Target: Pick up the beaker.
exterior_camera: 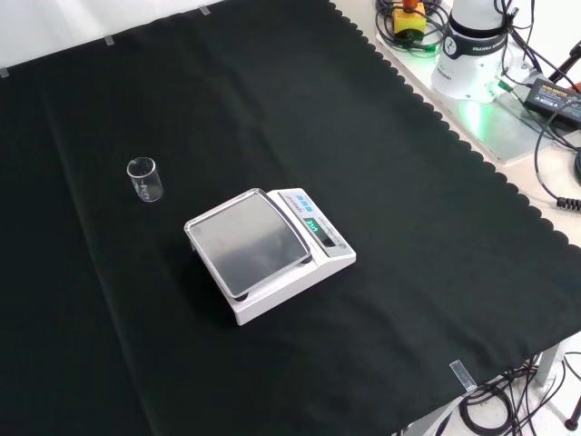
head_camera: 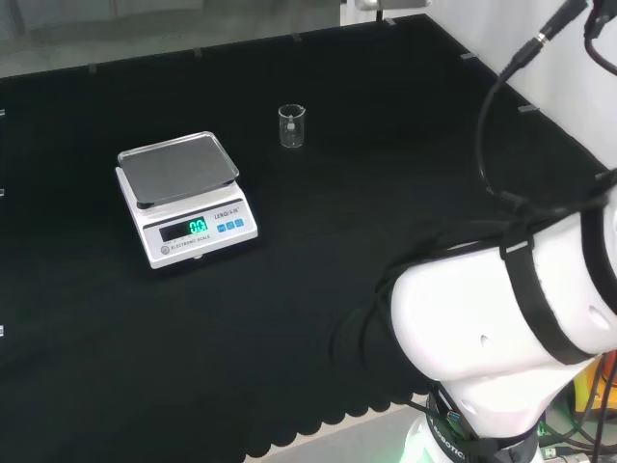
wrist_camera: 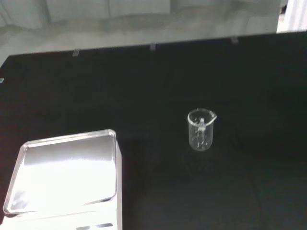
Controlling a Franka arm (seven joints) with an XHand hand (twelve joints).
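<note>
So, largest first:

Cloth: the black cloth (exterior_camera: pixel 436 272) covers the bench; in the front view its scalloped edge runs down the right side, and the bare bench with cables lies beyond it. Taped tabs mark the far edge in the head view.

Open room: wide bare cloth lies on every side of the beaker, and the whole stretch between it and the arm is free in the head view.

Arm: big white links (head_camera: pixel 511 318) take up the near right of the head view, cut off by the picture's edge; a black cable loops above them. In the front view the arm's base (exterior_camera: pixel 477 50) stands at the far right, off the cloth.

Scale: a white scale (head_camera: pixel 183 198) with a bare steel pan and a lit green display sits left of centre in the head view. In the front view it stands mid-cloth, well apart from the beaker. In the wrist view its front is cut off and the pan glares white.

Beaker: a small clear beaker (head_camera: pixel 292 126) stands upright on the cloth, far and right of the scale in the head view, at the left in the front view (exterior_camera: pixel 145 180). Its spout shows in the wrist view (wrist_camera: pixel 201 130). It looks empty, though clear glass is hard to judge.

Hand: I cannot tell whether its fingers are straight or curled; nothing touches the beaker.
</note>
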